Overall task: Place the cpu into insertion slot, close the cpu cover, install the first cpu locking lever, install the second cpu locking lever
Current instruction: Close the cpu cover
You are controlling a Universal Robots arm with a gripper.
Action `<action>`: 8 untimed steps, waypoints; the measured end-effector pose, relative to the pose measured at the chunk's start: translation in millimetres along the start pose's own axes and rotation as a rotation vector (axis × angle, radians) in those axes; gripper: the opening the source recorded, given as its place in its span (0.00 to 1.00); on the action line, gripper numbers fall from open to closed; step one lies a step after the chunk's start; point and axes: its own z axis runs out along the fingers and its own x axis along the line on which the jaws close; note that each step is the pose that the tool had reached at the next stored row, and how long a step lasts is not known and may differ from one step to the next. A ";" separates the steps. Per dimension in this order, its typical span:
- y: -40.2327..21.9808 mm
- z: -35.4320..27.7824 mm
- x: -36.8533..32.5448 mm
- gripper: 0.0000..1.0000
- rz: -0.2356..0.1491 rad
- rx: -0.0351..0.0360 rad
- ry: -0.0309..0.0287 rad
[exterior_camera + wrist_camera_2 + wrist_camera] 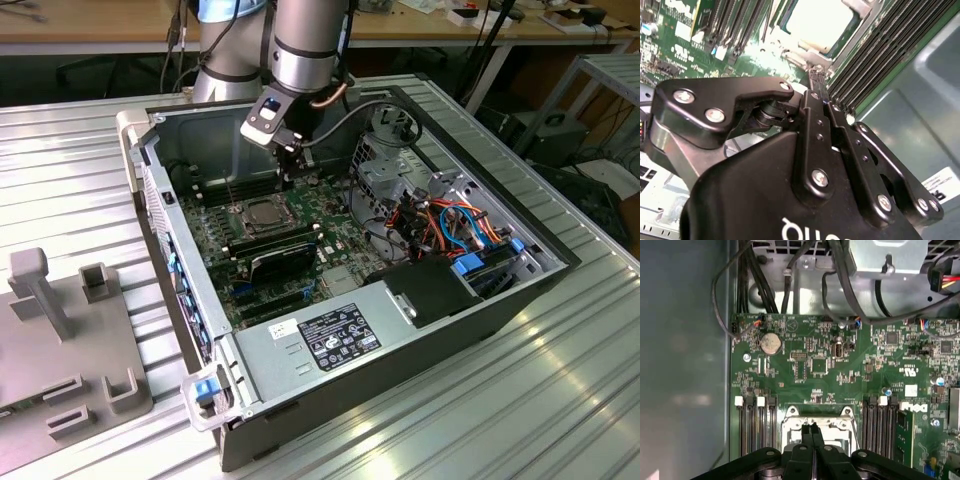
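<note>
The cpu [262, 211] shows its silvery top in the insertion slot [240, 222] on the green board, with the cpu cover [277, 215] lying flat as a metal frame around it. A thin lever [232, 193] appears to stand up at the socket's edge toward the exterior view's left. My gripper [288, 180] hangs just above the socket's far edge, shut, its fingertips pressed together with nothing seen between them. In the first wrist view the gripper [811, 427] sits over the cover's [790, 412] edge. In the second wrist view the gripper [818, 80] points near the bright cpu [817, 22].
Black memory slots [755, 427] flank the socket on both sides. A black card [282, 262] stands nearer the front, and a bundle of coloured cables [450, 225] fills the case toward the exterior view's right. The case walls [160, 200] enclose the board. A grey fixture [60, 330] lies outside.
</note>
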 end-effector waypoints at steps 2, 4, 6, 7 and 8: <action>-3.2 0.3 0.0 0.11 0.000 0.0001 -0.0001; -6.7 0.5 0.0 0.11 0.000 0.0003 -0.0002; -10.3 0.6 0.1 0.11 0.000 0.0003 -0.0001; -12.1 0.7 0.1 0.11 0.000 0.0003 -0.0002; -14.3 0.8 0.1 0.11 0.000 0.0003 -0.0001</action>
